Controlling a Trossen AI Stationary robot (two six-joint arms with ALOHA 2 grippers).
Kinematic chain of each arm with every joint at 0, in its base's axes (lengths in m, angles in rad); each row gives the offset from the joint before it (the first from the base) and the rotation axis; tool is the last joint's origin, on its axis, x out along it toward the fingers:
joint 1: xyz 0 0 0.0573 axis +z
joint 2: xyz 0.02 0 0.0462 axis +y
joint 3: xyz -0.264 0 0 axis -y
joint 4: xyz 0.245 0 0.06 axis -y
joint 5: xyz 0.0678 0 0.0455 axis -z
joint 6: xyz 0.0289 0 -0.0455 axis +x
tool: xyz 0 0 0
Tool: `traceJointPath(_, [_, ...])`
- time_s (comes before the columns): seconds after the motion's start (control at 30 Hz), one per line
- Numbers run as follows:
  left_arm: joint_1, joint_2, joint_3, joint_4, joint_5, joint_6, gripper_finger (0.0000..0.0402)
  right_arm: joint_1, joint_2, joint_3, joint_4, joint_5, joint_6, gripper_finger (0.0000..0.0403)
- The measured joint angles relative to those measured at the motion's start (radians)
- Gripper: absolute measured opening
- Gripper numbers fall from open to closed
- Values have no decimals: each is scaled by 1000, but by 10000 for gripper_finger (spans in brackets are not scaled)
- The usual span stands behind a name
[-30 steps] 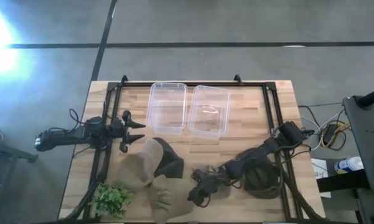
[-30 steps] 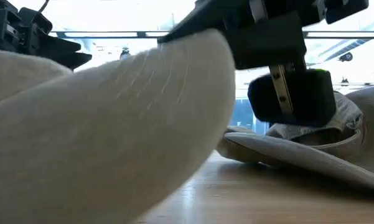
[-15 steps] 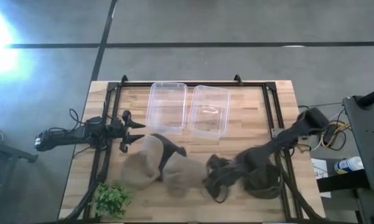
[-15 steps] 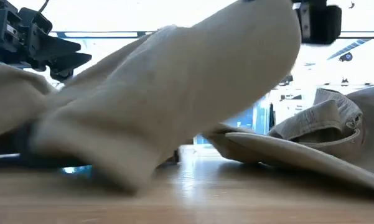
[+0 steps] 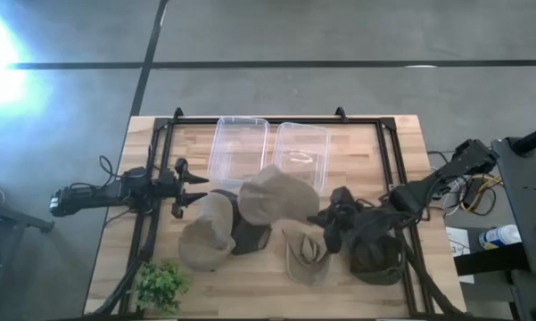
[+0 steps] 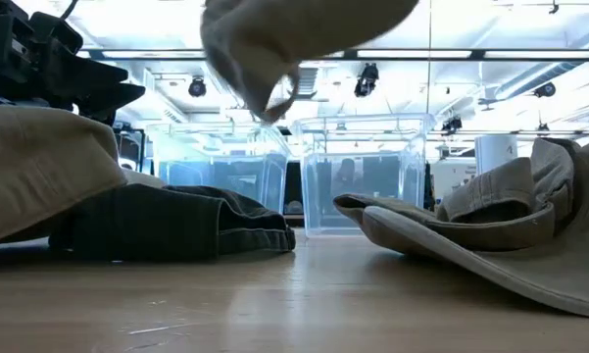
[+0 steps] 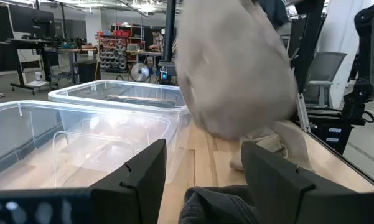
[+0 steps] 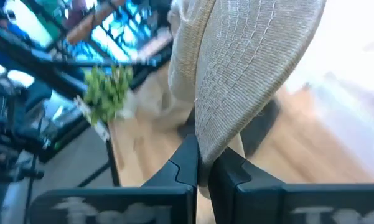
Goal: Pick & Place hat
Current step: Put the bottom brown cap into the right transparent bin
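Note:
A beige brimmed hat (image 5: 275,192) hangs in the air near the clear bins, blurred at the top of the low view (image 6: 299,39) and large in the left wrist view (image 7: 236,68). My right gripper (image 5: 325,218) is shut on it (image 8: 202,168). My left gripper (image 5: 192,187) waits open at the table's left (image 7: 202,180). Other hats lie flat on the table: a beige one (image 5: 205,239), a dark one (image 5: 247,234), another beige one (image 5: 305,254) and an olive one (image 5: 375,254). My right gripper pinches the beige hat's brim edge (image 8: 205,152) between its two fingers (image 8: 183,163). The fingers come from the table's right side. The hat is lifted clear of the table and reaches out past the fingertips toward the left.
Two clear plastic bins (image 5: 241,152) (image 5: 300,156) stand side by side at the far middle of the table, also in the low view (image 6: 363,186). A green plant (image 5: 160,285) sits at the near left corner. A black frame (image 5: 388,152) borders the work area.
My right gripper has risen and moved from the near edge toward the far edge and right, staying shut on the beige hat. The hat has been dragged off the pile and lifted clear, now near the bins. Bare table shows where it lay.

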Motion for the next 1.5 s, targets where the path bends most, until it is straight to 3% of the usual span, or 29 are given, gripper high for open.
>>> traceJointPath(0.3, [0,0,0,0,0,0,202,-35,-82,0,-88,276,-66,13])
traceJointPath(0.43, [0,0,0,0,0,0,202,-103,-102,0,-230,340,132,13])
traceJointPath(0.5, [0,0,0,0,0,0,202,-157,-103,0,-335,302,266,13])
traceJointPath(0.63, [0,0,0,0,1,0,202,-272,-91,0,-529,120,443,13])
traceJointPath(0.9, [0,0,0,0,1,0,202,-443,-81,2,-480,-219,318,13])
traceJointPath(1.2, [0,0,0,0,1,0,202,-586,-79,2,-465,-296,214,13])
traceJointPath(1.5, [0,1,0,0,2,0,202,-623,-47,2,-417,-340,160,13])
